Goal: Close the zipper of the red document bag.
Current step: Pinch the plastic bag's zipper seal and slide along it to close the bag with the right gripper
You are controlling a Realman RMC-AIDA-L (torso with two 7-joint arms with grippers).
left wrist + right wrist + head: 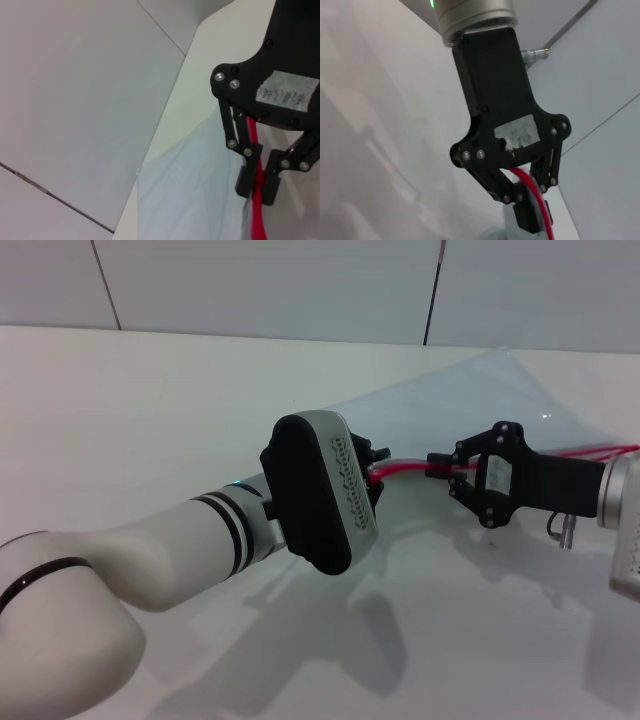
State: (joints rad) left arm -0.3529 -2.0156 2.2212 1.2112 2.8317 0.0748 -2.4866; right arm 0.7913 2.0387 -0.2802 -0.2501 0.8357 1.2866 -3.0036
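Note:
The red document bag (480,400), a translucent blue-grey pouch, is held up off the white table. Its zipper (405,468) runs as a thin red strip between my two grippers. My left gripper (377,476) is largely hidden behind its wrist camera housing, and the strip runs into it. My right gripper (443,468) reaches in from the right and is shut on the strip. In the left wrist view black fingers (246,177) pinch the zipper (257,220) at the bag's (190,190) edge. In the right wrist view a gripper clamps the zipper (536,192). The slider tab is not discernible.
The white table (130,420) stretches out to the left and in front. A pale panelled wall (270,280) stands close behind it. My left arm (150,560) crosses the lower left of the head view.

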